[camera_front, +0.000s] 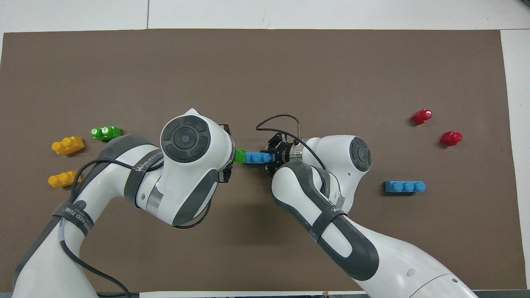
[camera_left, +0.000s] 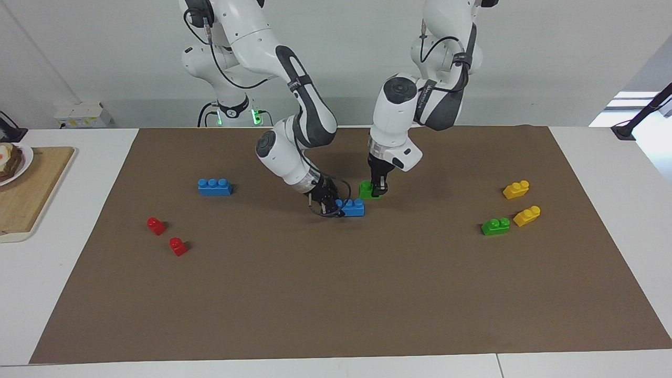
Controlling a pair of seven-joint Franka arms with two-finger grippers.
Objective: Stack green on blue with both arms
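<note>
We have our right gripper (camera_left: 336, 206) clamped on the blue brick (camera_left: 353, 208) and our left gripper (camera_left: 379, 186) clamped on the green brick (camera_left: 367, 190) at mid-mat, side by side, stacking not yet done.

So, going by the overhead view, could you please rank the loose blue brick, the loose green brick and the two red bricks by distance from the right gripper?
From the right gripper:
1. Loose blue brick, right arm's end.
2. Red bricks, same end; the upper one is nearer.
3. Loose green brick, left arm's end.

Two blue bricks (camera_left: 352, 208) (camera_left: 214, 187), two green (camera_left: 369, 190) (camera_left: 495, 226), two yellow (camera_left: 516, 189) (camera_left: 527, 216), two red (camera_left: 156, 226) (camera_left: 178, 246)
</note>
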